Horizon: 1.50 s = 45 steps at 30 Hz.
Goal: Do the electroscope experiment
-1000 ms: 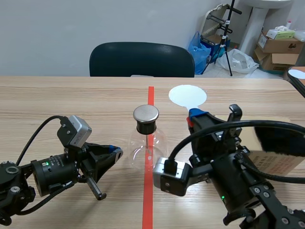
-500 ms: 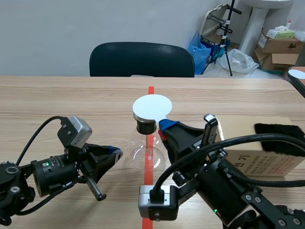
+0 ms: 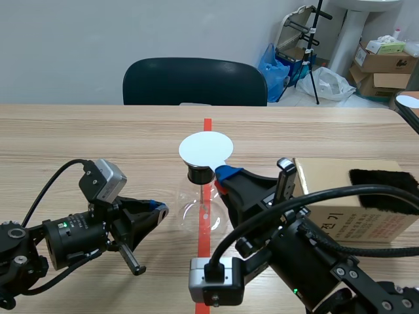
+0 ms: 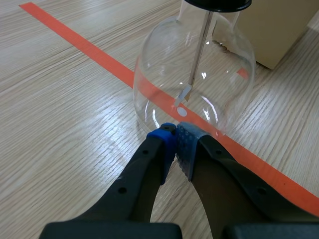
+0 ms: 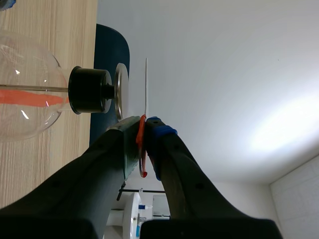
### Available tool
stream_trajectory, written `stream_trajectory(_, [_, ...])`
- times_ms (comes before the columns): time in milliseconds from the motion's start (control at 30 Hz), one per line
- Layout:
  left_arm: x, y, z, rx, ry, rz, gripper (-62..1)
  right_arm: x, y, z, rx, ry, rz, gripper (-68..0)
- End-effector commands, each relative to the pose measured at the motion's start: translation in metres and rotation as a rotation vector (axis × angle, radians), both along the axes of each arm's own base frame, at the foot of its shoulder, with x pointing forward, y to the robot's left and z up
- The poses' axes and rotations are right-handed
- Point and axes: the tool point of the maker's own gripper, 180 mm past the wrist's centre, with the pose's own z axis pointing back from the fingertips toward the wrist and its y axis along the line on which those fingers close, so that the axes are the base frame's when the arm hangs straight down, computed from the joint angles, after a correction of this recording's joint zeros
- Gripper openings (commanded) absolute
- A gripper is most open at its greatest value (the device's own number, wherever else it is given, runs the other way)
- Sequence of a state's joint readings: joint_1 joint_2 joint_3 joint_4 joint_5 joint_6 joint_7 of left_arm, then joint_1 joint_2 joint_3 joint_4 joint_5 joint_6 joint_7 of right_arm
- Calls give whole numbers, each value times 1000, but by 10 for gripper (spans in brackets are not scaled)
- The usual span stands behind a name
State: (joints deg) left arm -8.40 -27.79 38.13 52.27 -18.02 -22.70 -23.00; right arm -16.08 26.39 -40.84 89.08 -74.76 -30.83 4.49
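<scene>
Round clear-glass electroscope [image 3: 201,203] stood upright on orange tape line [image 3: 207,127], wooden table [image 3: 98,137]; black stopper [image 5: 89,90], flat metal plate [image 5: 120,91] on top; thin white disc [image 3: 205,148] on red handle [image 5: 141,144] pinched in right gripper [image 5: 142,130], held level just above plate, gap seen; left gripper [image 4: 175,144] closed on nothing, pads touching, tips beside flask base

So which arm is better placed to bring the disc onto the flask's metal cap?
Right. The right gripper holds the white disc just over the metal cap; the left gripper sits shut and empty by the flask.
</scene>
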Motion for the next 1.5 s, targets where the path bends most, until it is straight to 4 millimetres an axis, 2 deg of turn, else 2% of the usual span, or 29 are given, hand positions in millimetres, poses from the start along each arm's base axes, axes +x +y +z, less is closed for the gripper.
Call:
stream_trajectory(0, [4, -6, 12, -42, -26, -2, -578, 5, -4, 6, -3, -30, -1, -667])
stream_trajectory(500, [3, -6, 9, -27, -13, -5, -578, 5, -4, 6, -3, -30, -2, -667])
stream_trajectory(633, [3, -6, 9, -27, -13, -4, -578, 10, -9, 7, 0, -31, -40, -667])
stream_trajectory(767, [3, -6, 9, -27, -13, -4, -577, 19, -21, 8, 6, -34, -126, -667])
stream_trajectory(1067, [3, -6, 9, -27, -14, -4, -577, 40, -63, 11, 24, -41, -383, -667])
stream_trajectory(1467, [4, -6, 13, -44, -29, -3, -577, 48, -100, 13, 39, -45, -594, -667])
